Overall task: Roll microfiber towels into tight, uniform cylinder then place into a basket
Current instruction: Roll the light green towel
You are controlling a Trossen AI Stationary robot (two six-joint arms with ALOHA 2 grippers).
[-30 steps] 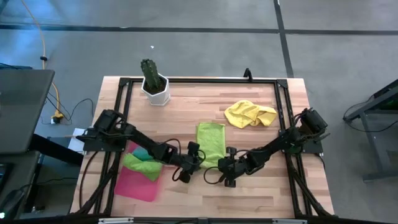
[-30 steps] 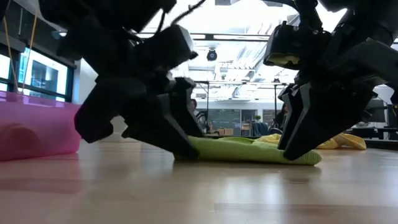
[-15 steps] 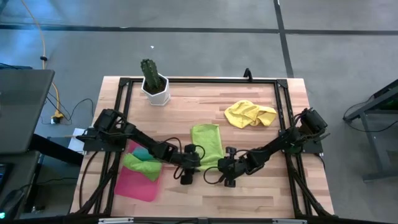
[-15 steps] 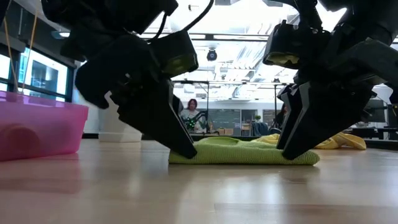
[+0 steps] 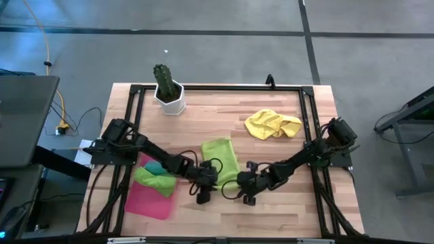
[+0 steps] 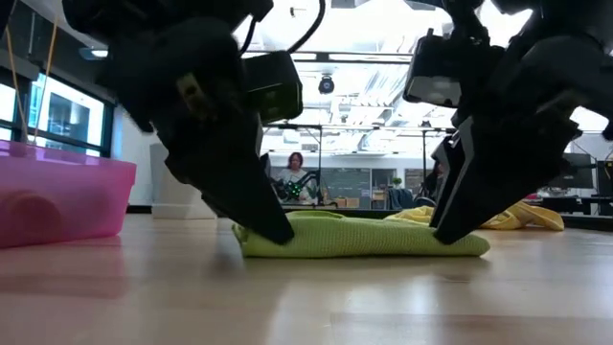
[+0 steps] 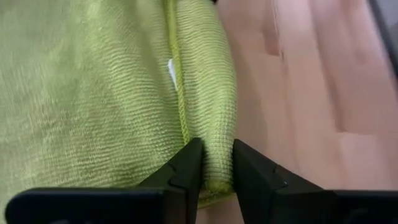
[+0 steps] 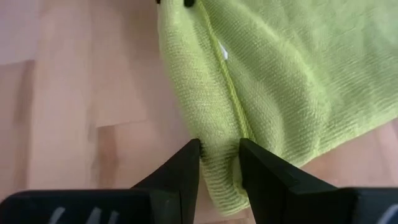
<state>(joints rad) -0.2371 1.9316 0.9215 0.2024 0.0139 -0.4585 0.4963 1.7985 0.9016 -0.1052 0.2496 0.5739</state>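
A lime green towel [image 5: 219, 156] lies flat on the table, its near edge turned over into a thick roll [image 6: 364, 238]. My left gripper [image 5: 211, 177] is shut on the left end of that roll, and my right gripper [image 5: 239, 179] is shut on its right end. The left one slants down onto the roll from the left, the right one from the right. The pink basket [image 5: 146, 203] stands at the near left and holds a green and a teal towel [image 5: 154, 177]. A yellow towel [image 5: 272, 124] lies crumpled at the far right. My left gripper pinches the rolled near edge [image 7: 214, 143] of the lime green towel between its two fingers, close to the roll's left end. The fingers slant down from the left, and the roll rests on the table. My right gripper pinches the same rolled edge [image 8: 219, 146] between its two fingers, close to the right end. Its fingers slant down from the right. The towel lies on the table, its flat part spread away from the fingers.
A white pot with a cactus [image 5: 168, 91] stands at the far left. A black frame [image 5: 217, 87] runs around the tabletop. Bare wood lies between the lime green towel and the yellow one.
My left gripper has rolled about its own axis and closed onto the roll's left end. That end has bunched up thicker and slid toward the table's left edge. The towel now lies askew, its far end swung left. My right gripper has kept its hold.
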